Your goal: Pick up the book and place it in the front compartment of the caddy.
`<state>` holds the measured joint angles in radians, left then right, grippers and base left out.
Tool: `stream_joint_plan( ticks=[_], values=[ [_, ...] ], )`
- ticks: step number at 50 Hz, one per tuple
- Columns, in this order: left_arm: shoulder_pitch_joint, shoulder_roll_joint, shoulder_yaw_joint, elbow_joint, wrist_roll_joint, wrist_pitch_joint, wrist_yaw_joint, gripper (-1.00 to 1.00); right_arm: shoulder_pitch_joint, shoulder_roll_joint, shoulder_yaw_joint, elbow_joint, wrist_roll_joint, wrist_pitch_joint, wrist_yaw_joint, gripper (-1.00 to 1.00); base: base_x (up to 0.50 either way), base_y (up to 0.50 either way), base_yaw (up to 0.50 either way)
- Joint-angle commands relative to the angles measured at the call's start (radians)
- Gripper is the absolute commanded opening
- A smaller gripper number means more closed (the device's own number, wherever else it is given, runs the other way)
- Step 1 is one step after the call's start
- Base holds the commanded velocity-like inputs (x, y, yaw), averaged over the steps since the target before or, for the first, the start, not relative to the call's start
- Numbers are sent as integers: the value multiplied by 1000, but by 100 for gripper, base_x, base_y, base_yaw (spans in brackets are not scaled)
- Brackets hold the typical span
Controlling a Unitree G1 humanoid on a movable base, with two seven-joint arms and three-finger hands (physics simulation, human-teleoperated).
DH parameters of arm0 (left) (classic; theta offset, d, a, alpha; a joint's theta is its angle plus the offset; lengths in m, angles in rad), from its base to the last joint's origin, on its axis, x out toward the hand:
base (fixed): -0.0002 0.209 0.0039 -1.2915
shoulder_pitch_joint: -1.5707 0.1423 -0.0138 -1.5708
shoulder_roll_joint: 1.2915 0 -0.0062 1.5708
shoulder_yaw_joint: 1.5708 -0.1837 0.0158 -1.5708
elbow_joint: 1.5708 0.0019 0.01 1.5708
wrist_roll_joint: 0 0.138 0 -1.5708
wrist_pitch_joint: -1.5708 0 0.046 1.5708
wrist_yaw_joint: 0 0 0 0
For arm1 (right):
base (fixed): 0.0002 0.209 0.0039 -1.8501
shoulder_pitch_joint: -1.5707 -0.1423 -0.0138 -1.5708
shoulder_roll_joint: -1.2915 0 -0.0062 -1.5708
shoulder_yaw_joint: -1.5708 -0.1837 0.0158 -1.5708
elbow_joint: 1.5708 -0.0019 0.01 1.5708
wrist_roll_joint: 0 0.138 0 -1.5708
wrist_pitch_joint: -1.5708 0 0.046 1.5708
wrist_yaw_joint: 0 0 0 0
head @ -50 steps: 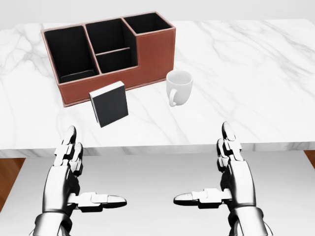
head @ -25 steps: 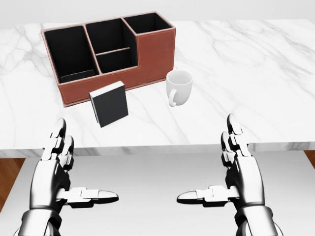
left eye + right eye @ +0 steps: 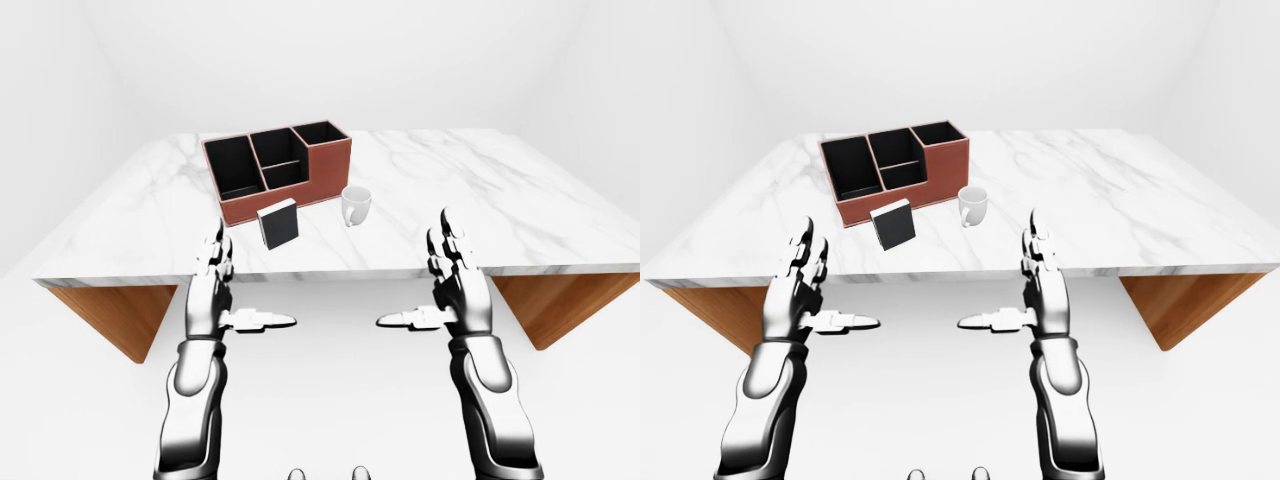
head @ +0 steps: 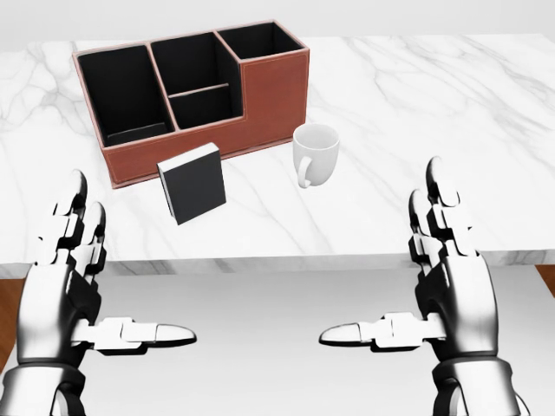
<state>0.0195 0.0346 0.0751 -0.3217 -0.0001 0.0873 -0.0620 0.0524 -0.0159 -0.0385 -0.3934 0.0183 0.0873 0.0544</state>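
Note:
A black book (image 4: 192,183) with a white page edge stands upright on the marble table (image 4: 408,95), just below the brown caddy (image 4: 195,95) in the head view. The caddy has several black compartments. My left hand (image 4: 82,286) hovers open below the table's near edge, left of the book. My right hand (image 4: 429,286) is open too, held below the edge at the right. Neither hand touches anything.
A white mug (image 4: 314,153) stands to the right of the book, close to the caddy's tall right-hand section. The table's wooden underside (image 3: 110,310) shows in the left-eye view. White floor and walls surround the table.
Both hands have risen in the head view and spread apart, the left going further left, the right further right. Book, caddy and mug have not moved.

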Motion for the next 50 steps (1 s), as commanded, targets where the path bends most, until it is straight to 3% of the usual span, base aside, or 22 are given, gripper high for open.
stream_joint_plan(
  ticks=[1,12,45,50],
  values=[
    [5,0,6,-50,5,0,-9,100,0,-1,-8,-57,7,0,2,100,0,0,0],
    [7,-1,7,-75,9,0,-13,100,-2,-4,-17,-80,19,0,17,100,8,0,0],
    [10,-1,12,-97,9,0,-18,100,17,1,-1,-86,17,0,26,100,49,0,0],
    [10,-1,12,-94,10,0,-18,100,14,1,-5,-84,25,0,27,100,7,0,0]
  ],
)
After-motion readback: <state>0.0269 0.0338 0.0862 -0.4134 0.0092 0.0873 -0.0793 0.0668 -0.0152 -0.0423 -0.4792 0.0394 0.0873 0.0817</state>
